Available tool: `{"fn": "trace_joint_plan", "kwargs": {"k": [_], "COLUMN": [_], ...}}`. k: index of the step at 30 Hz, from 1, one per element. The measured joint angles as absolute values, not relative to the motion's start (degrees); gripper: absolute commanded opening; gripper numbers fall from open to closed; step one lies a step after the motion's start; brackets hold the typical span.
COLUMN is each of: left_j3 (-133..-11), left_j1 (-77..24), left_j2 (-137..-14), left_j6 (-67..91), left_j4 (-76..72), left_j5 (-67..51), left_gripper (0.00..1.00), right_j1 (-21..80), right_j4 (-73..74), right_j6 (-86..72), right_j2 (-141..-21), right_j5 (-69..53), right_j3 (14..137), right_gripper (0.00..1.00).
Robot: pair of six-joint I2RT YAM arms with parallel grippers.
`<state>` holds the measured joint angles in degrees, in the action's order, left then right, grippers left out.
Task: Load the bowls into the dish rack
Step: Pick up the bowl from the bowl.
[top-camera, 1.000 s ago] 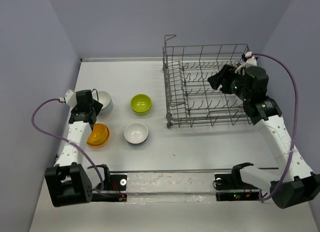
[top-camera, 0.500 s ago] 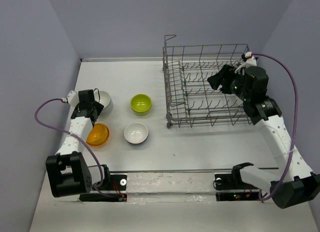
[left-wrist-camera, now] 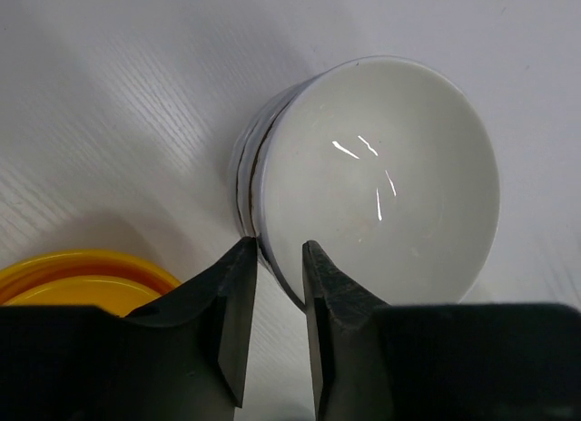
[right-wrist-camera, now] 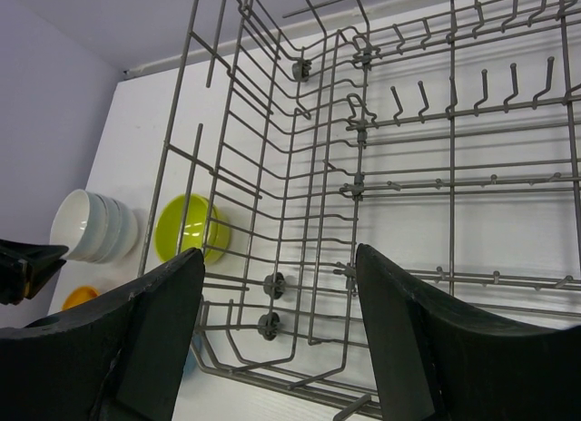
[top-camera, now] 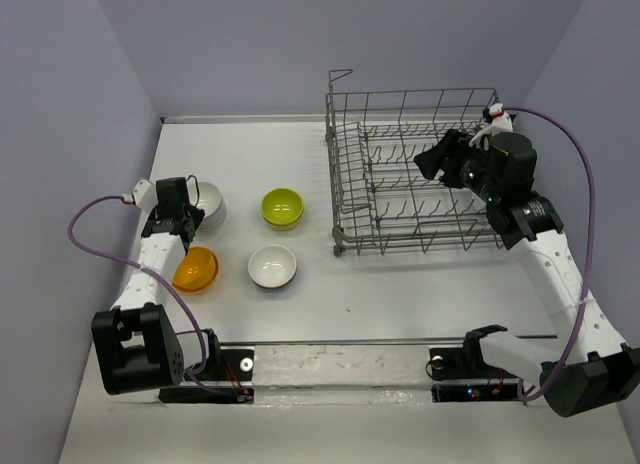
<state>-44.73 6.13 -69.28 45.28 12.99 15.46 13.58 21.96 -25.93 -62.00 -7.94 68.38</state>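
A white bowl, the top of a small stack, sits at the left of the table. My left gripper is closing on its near rim, one finger outside the wall and one inside. An orange bowl lies just beside it, also seen as the orange bowl. A lime green bowl and another white bowl stand in the middle. The grey wire dish rack is at the right. My right gripper hangs open over the rack, holding nothing.
Through the rack wires the right wrist view shows the green bowl and the white stack. A purple cable loops off the left arm. Purple walls close in the table on three sides.
My left gripper's jaws have narrowed onto the white bowl's rim and the left arm shifted slightly. The right arm and the bowls have not moved.
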Motion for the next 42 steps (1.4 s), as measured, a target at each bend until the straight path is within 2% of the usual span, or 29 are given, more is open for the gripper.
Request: {"fn": "trace_joint_plan", "kwargs": {"k": [4, 9, 12, 13, 37, 42], "left_j3": [-45.1, -45.21, -46.02, -46.5, -53.76, -56.05], "left_j1": [6.13, 6.26, 6.52, 6.5, 6.48, 5.98], "left_j2": [-69.23, -69.14, -69.14, -69.14, -63.18, -61.12], "left_j6": [45.23, 45.17, 45.01, 44.53, 36.42, 34.13], "left_j4": [13.06, 13.17, 13.61, 13.93, 17.02, 17.45], "left_j5": [15.46, 15.77, 16.03, 16.05, 11.11, 9.28], "left_gripper": [0.31, 0.21, 0.08, 0.01, 0.0, 0.0], "right_j1": [13.58, 13.58, 13.58, 13.58, 13.8, 19.27], "right_j4": [21.96, 21.98, 21.96, 21.91, 22.61, 24.8], "right_j6": [-25.93, -25.93, -25.91, -25.91, -25.93, -25.91], "right_j2": [-62.17, -62.35, -62.37, -62.37, -64.99, -68.69], "right_j5": [-7.99, -7.99, -7.99, -8.01, -9.45, -8.88], "right_j3": [68.38, 68.36, 68.27, 68.18, 68.88, 74.52], "right_gripper": [0.73, 0.73, 0.73, 0.73, 0.71, 0.71]}}
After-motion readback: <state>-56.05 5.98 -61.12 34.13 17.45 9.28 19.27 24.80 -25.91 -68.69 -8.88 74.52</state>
